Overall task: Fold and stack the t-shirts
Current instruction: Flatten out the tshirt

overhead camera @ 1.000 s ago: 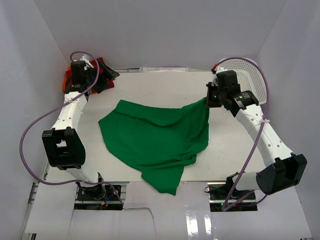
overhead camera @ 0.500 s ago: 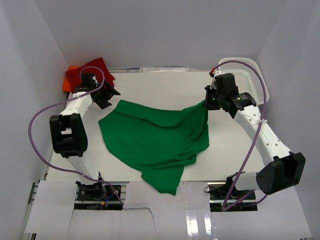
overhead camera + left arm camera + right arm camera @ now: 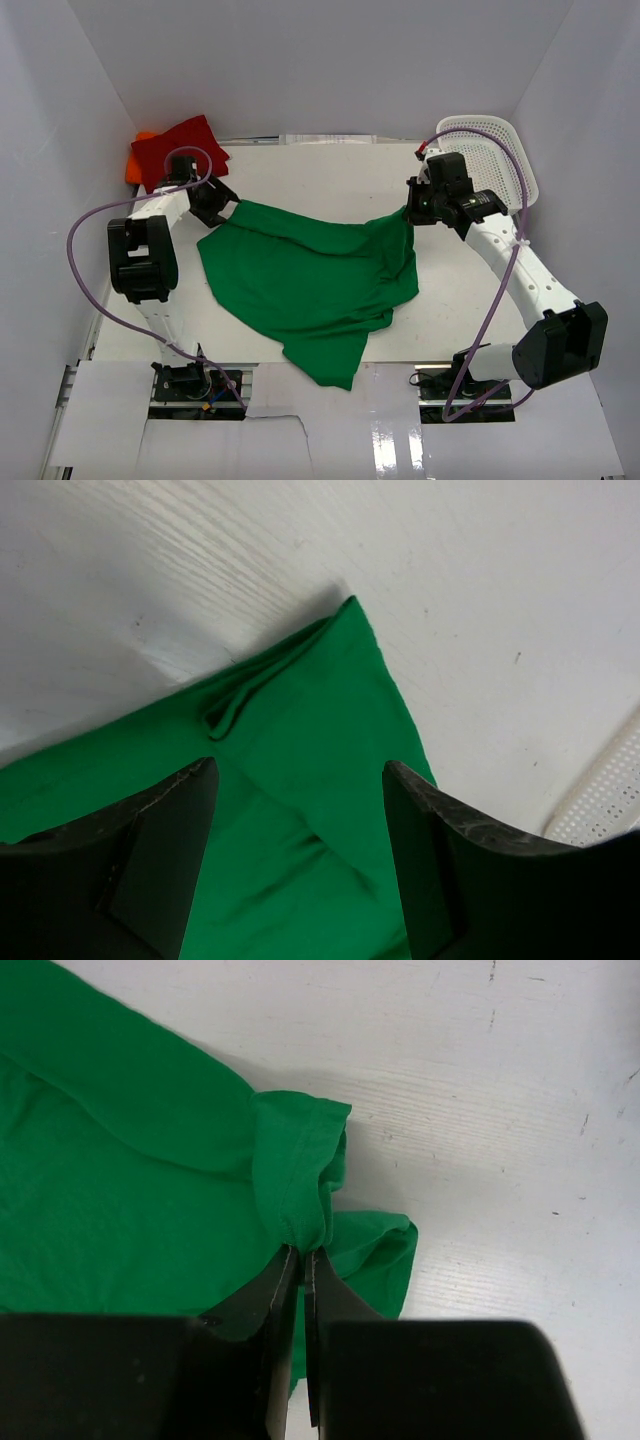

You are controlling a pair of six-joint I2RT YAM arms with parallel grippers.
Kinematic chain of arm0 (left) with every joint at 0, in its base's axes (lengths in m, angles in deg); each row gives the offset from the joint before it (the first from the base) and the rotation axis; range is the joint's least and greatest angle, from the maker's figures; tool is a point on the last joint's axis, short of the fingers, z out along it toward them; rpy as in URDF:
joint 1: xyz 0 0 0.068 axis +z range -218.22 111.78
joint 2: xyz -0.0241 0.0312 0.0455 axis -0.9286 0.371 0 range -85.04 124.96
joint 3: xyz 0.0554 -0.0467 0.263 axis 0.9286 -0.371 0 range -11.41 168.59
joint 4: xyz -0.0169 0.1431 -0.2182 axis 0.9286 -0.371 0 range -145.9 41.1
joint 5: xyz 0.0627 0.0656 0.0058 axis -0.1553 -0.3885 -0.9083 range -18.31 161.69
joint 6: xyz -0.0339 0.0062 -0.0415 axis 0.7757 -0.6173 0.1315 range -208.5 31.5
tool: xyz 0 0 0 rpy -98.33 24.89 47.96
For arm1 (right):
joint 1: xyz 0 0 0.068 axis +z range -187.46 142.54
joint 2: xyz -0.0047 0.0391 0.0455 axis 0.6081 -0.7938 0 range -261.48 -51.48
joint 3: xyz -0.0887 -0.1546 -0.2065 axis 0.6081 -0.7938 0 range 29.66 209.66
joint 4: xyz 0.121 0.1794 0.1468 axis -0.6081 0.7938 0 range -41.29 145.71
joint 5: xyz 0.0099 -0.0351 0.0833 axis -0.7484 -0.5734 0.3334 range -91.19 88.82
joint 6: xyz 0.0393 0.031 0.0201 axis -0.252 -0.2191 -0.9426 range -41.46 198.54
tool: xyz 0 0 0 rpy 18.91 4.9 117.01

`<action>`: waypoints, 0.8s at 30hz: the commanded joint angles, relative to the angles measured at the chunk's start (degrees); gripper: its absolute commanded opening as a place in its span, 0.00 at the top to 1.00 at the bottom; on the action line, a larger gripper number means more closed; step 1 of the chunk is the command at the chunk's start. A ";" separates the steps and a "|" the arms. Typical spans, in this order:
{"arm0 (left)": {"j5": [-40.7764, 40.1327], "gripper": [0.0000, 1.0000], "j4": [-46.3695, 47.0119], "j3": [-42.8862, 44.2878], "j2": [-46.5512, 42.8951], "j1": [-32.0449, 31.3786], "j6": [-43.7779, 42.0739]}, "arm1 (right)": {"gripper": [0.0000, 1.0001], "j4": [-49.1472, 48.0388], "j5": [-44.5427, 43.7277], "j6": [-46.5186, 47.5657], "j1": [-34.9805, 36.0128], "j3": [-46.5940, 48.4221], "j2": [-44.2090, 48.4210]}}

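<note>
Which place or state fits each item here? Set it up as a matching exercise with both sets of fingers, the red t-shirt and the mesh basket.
1 left fingers
2 right fingers
3 red t-shirt
4 mesh basket

A far right corner
B shut on the green t-shirt
C far left corner
D open over a corner of the green t-shirt

Pairs: 1-D, 2-B, 3-C, 4-A

White-shelled robots at work: the left arm (image 3: 160, 207) and right arm (image 3: 522, 262) each carry chunky black joint housings (image 3: 140, 262), with a lilac cable (image 3: 70, 250) looping alongside. On the left pincer (image 3: 298, 770), the matte black fingers (image 3: 165, 855) show pale scuffs along their edges.
</note>
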 commanded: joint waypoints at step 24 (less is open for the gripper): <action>-3.09 0.61 1.68 0.40 3.60 -1.51 0.36 | 0.92 -2.92 0.55 -0.04 0.01 -1.35 0.40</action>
